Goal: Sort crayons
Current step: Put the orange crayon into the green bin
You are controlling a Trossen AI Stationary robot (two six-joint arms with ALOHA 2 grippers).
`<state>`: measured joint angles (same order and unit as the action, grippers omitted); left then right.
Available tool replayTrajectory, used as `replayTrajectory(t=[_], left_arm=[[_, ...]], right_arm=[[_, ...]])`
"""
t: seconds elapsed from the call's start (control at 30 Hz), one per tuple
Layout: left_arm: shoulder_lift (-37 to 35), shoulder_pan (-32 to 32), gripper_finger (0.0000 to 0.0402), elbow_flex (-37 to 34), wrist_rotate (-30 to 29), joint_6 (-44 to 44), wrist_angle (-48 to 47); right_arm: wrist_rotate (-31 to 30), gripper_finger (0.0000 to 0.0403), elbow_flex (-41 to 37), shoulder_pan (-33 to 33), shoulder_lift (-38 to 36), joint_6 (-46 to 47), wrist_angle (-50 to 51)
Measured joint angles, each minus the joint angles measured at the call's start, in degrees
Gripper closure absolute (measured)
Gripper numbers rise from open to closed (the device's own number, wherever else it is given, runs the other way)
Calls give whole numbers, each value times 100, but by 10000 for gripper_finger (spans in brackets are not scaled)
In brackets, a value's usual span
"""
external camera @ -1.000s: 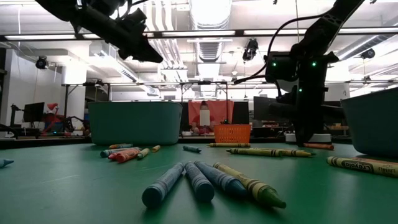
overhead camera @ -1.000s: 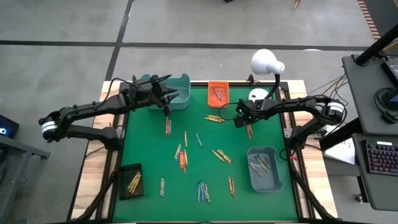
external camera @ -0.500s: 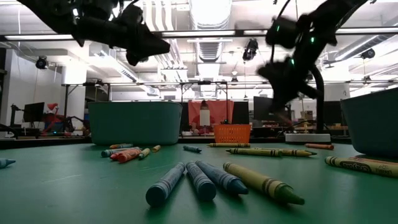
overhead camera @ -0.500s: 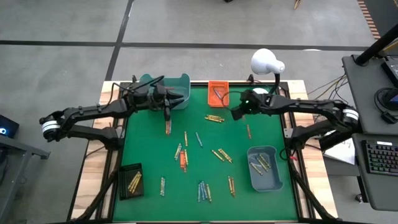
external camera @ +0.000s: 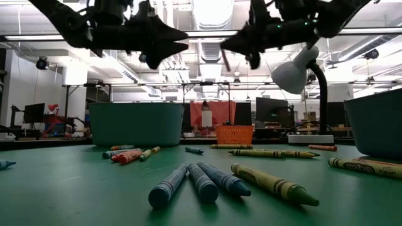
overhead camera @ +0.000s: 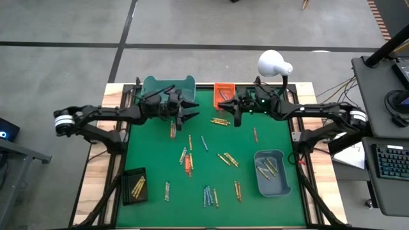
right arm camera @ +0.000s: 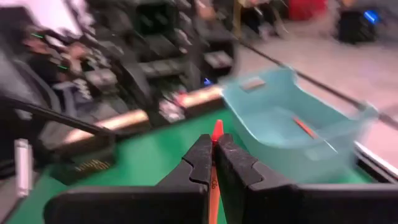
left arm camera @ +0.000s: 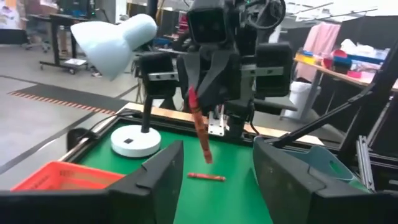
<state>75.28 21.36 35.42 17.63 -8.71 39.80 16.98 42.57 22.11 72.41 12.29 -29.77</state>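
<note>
My right gripper (overhead camera: 234,115) (right arm camera: 213,143) hangs over the far middle of the green mat, pointing level toward my left gripper and shut on an orange-red crayon (left arm camera: 200,127). My left gripper (overhead camera: 191,112) (left arm camera: 217,148) faces it from the left, open and holding nothing. Several crayons (overhead camera: 187,161) lie flat and scattered on the mat. One orange crayon (right arm camera: 306,129) lies inside the teal bin (overhead camera: 167,87), and more lie in the blue-grey bin (overhead camera: 271,171) and the black tray (overhead camera: 134,185). My right gripper pinches the orange-red crayon near its upper end (left arm camera: 192,94) between its two fingers. The fingers come level from the table's right. The crayon is lifted clear of the mat, and it slants down and back beneath the fingers, free end (left arm camera: 207,159) lowest.
An orange tray (overhead camera: 223,92) sits at the far edge between the two grippers. A white desk lamp (overhead camera: 273,64) stands at the far right corner, close behind my right arm. The teal bin stands at the far left, the blue-grey bin at the near right.
My right gripper has risen from the mat with the orange-red crayon, gone toward the far left and tipped from pointing down to level. My left gripper has left the teal bin, moved right and slightly nearer, come level and opened.
</note>
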Motion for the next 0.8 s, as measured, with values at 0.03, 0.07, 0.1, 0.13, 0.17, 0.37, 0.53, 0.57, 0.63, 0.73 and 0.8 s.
replayTrajectory(t=[0.03, 0.07, 0.1, 0.13, 0.17, 0.37, 0.53, 0.57, 0.63, 0.73, 0.8], left_arm=[[112, -32, 221, 16, 0, 2, 91], [225, -62, 220, 30, -2, 0, 175], [324, -86, 219, 43, -2, -1, 273], [415, -106, 219, 55, -2, -2, 399], [499, -118, 220, 64, -2, -14, 510], [1076, -131, 221, 147, -7, -220, 1189], [1611, -146, 221, 351, -2, -411, 1652], [1712, -149, 221, 417, 13, -441, 1725], [1905, -156, 221, 547, 176, -452, 1848], [2162, -193, 222, 722, 356, -462, 1953], [2259, -213, 224, 831, 429, -466, 2094]], right_arm=[[77, 394, 0, -18, 102, -31, -266], [154, 394, -2, -26, 205, -82, -497], [193, 394, -4, -43, 298, -144, -721], [271, 394, -3, -46, 392, -188, -927], [343, 394, -3, -46, 464, -206, -1100], [764, 394, -4, -53, 830, -185, -1984], [762, 394, 3, -48, 950, -189, -2105], [764, 394, 9, -48, 953, -192, -2140], [764, 394, 12, -49, 953, -202, -2178], [762, 394, 13, -48, 955, -253, -2170], [762, 394, 13, -50, 955, -295, -2169]])
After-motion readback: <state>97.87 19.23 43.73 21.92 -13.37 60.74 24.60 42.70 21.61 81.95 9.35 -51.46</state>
